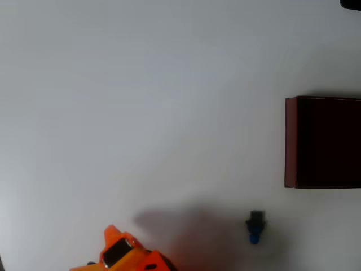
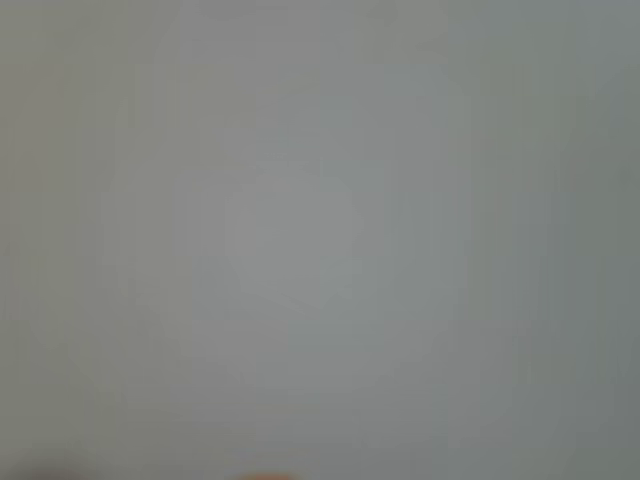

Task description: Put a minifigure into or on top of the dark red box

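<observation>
Minifigure on the table, box unfilled.
Your dark red box (image 1: 291, 141) shows only a dark inside; the minifigure (image 1: 255, 225) lies below it, apart, on the white table (image 1: 141, 101). Your orange gripper (image 1: 121, 251) sits farther left; jaw state unclear.

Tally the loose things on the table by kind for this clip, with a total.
Minifigure, dark top and blue bottom, lying on the white table: 1
Dark red box, at the right edge of the overhead view, cut off by the frame: 1
Total: 2
</observation>
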Robot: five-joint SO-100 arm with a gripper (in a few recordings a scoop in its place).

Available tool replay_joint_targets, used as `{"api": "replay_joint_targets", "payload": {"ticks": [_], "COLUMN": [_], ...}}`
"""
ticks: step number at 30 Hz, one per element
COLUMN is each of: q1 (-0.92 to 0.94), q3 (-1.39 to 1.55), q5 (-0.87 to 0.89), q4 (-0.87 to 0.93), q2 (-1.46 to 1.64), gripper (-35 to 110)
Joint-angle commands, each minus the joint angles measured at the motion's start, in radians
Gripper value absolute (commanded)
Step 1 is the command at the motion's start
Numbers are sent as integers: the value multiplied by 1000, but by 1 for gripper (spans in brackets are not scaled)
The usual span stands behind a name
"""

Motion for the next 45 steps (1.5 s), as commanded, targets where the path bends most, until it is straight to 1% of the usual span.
{"api": "replay_joint_targets", "payload": {"ticks": [1,20,23,24,25,26,27,29,30,31,32,35,36,38,40,43,45], "q1": [-25,0,54,112,133,135,129,170,198,241,290,456,532,664,818,999,1111], "q3": [-8,-8,-6,-6,-20,-46,-64,-98,-104,-100,-95,-92,-109,-141,-184,-299,-407], "q5": [0,29,107,213,262,256,354,466,565,698,769,893,936,928,943,945,943], "q4": [20,20,18,9,0,-15,-57,-103,-115,-114,-91,-18,44,80,92,63,89], "q2": [12,12,12,12,11,12,12,3,-26,-41,-41,-46,-52,-60,-160,-420,-623], "gripper": [0,0,0,0,0,0,0,0,0,0,3,11,13,15,16,17,20]}}
